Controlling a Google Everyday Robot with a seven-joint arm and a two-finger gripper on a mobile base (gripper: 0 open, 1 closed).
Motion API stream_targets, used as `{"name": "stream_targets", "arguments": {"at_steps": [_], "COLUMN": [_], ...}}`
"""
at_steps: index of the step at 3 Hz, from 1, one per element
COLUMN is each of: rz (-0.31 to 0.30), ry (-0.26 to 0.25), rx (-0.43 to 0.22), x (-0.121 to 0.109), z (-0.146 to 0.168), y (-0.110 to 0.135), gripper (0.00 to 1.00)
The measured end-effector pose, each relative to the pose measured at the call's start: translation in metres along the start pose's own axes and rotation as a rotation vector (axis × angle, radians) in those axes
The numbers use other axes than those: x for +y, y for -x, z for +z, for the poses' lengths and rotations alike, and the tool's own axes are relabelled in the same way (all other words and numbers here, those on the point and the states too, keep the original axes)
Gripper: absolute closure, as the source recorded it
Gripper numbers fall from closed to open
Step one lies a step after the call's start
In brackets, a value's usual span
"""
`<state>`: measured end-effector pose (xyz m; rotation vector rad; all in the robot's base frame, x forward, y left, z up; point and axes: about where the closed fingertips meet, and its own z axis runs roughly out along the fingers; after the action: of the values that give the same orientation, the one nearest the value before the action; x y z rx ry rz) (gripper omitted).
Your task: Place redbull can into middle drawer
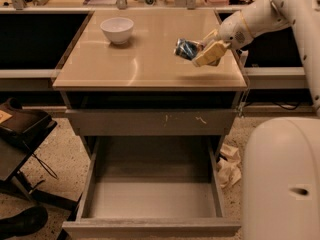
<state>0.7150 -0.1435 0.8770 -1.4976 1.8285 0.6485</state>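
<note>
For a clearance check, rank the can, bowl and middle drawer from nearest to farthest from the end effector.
The end effector hangs over the right side of the tabletop.
1. The can, gripped, at its left.
2. The bowl, tabletop's back left.
3. The middle drawer, open, below the tabletop.

Smooth white arm (255, 21) ends in tan gripper (201, 54) above tabletop (145, 64).

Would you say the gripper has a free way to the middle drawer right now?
Probably yes: the gripper holds the redbull can above the tabletop, and the middle drawer stands pulled out in front, open on top.
</note>
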Motion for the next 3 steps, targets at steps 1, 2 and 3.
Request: {"name": "stream_targets", "arguments": {"at_steps": [1, 2, 3], "rz": [-0.100, -0.114, -0.114], "ry": [-0.077, -0.102, -0.101], "rx": [-0.023, -0.040, -0.040], "x": [0.040, 0.070, 0.070], "z": [-0.060, -0.087, -0.087], "y": [0.021, 0.035, 0.035], "gripper": [1.00, 1.00, 1.00]}}
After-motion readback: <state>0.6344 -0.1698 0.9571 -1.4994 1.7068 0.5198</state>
